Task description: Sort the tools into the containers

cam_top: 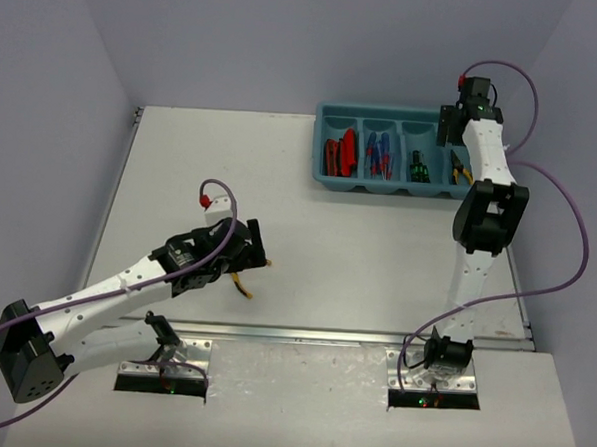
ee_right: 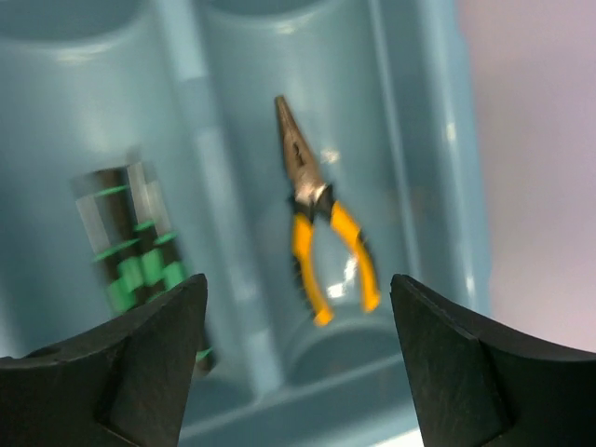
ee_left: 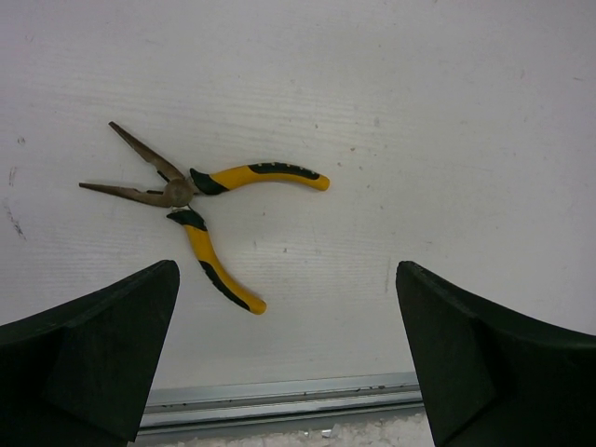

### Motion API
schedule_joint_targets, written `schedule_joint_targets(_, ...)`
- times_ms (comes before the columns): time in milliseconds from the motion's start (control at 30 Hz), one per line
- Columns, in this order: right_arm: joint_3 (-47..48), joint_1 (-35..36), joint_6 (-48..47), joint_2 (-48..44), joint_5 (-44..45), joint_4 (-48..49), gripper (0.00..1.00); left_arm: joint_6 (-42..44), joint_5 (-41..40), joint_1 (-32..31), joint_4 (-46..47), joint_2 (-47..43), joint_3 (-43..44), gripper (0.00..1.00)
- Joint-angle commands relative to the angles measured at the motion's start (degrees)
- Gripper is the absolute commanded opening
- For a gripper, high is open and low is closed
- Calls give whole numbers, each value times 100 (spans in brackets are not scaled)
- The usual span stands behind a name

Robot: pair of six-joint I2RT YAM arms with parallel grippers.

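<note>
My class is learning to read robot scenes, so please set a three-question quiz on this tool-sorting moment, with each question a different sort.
1. True or false: the loose pliers on the table lie with their handles spread apart.
2. In the top view, which compartment of the tray holds the sorted pliers? A leftmost; B second from left; C rightmost.
3. Fill in: the left gripper and the right gripper both stand ____.

Key: 1 true; 2 C; 3 open.
</note>
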Motion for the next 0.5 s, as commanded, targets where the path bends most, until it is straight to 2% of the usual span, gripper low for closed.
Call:
schedule_joint_targets(0,-218,479,848,-1312,-844,-120,90,-912,-420,39,-211,282,43,100)
schedule_joint_targets(33,-505,652,859,-1528,-881,-34,91,-1165,-532,39,-382,421,112,100)
schedule_joint_targets(67,-1025,884,860,-1953,-850,103,91,-1848,-778,39,-871,751,298,100)
schedule_joint_targets(100,-1383,1355,836,-2236,-766,182,96,-2462,-933,39,-1351,1028,467,100)
schedule_joint_targets(167,-2105,1851,821,-2698,-789,287,99,-3302,-1022,50,-1962,1516,695,100)
schedule_joint_targets(333,-3548,2983,1048,-3507,-1037,843,99,-3522,-513,114,-1697,2353,784,98)
schedule_joint_targets(467,-4609,3374,1191,-3939,-1127,1149,99,-3615,-213,118,-1429,2691,669,87)
